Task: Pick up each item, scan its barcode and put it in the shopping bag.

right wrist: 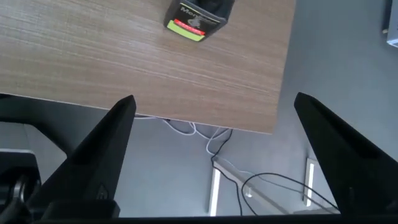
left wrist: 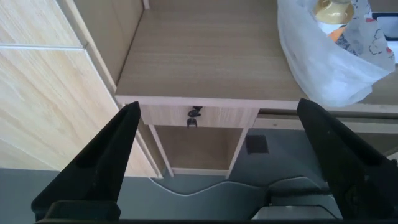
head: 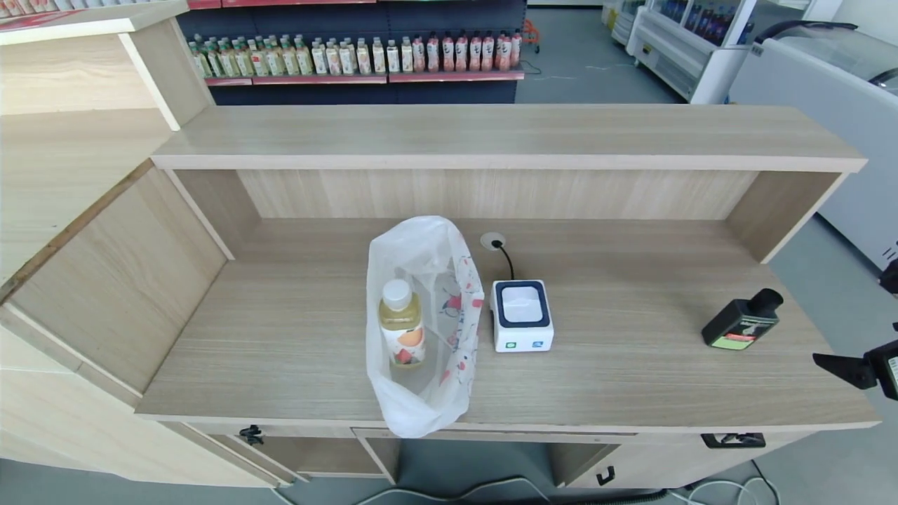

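Observation:
A white plastic shopping bag [head: 428, 337] stands open on the wooden counter [head: 631, 365] with a yellow drink bottle [head: 401, 324] upright inside it. The bag [left wrist: 329, 59] and the bottle's cap [left wrist: 333, 9] also appear in the left wrist view. Just right of the bag sits a white barcode scanner [head: 521, 315] with a cable. A black bottle with a green and red label [head: 742, 321] stands on the counter's right side, also seen as the black bottle [right wrist: 196, 15] from the right wrist. My right gripper [head: 852, 368] hangs open off the counter's right front corner. My left gripper [left wrist: 217, 162] is open in front of and above the counter's front left edge.
A raised shelf [head: 505, 137] and side walls box in the counter at the back and left. A cable hole [head: 493, 240] lies behind the scanner. Store shelves of bottles [head: 351, 56] and freezers [head: 807, 70] stand beyond. Cables [right wrist: 249, 180] trail on the floor.

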Tool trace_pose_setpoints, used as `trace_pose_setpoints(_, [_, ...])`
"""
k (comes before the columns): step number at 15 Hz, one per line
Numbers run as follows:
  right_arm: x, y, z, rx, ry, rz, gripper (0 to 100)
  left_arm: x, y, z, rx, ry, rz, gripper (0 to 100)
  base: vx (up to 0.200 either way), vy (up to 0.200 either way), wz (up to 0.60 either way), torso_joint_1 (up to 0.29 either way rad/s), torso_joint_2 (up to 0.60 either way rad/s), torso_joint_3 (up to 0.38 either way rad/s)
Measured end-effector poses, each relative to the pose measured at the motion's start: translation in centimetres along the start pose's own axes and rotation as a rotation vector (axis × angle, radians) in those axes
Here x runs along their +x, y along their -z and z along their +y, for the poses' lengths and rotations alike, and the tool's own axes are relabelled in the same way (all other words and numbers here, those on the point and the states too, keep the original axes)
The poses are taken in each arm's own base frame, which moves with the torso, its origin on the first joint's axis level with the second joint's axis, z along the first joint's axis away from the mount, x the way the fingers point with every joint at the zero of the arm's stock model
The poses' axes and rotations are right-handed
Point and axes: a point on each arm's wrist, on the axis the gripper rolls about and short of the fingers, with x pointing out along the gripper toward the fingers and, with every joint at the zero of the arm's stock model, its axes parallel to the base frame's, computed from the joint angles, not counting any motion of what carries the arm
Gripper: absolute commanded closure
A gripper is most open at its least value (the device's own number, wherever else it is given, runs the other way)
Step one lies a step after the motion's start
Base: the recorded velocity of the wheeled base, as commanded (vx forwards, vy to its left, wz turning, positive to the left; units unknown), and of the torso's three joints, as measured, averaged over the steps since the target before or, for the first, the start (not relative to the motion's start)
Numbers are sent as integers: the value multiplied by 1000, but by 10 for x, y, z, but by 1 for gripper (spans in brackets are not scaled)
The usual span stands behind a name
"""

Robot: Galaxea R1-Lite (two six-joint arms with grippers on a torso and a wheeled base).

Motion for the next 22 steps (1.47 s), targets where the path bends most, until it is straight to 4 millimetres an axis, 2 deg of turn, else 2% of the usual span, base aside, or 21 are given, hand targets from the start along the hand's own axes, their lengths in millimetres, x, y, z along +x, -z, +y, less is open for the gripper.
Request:
trace_pose_setpoints(14, [1,10,-2,-99,3,34,0,0,0,0,1,0,0,0,0,-200,0,2,3,4])
trace_pose_setpoints(17, [3,8,10,-122,-53,16,0,0,0,0,-2,0,0,0,0,-67,0,1,1,-1])
trace_pose_setpoints(22, [17,-5,39,-128,-287,-83,0,0,0,0,-4,0,0,0,0,0,0,0,0,0])
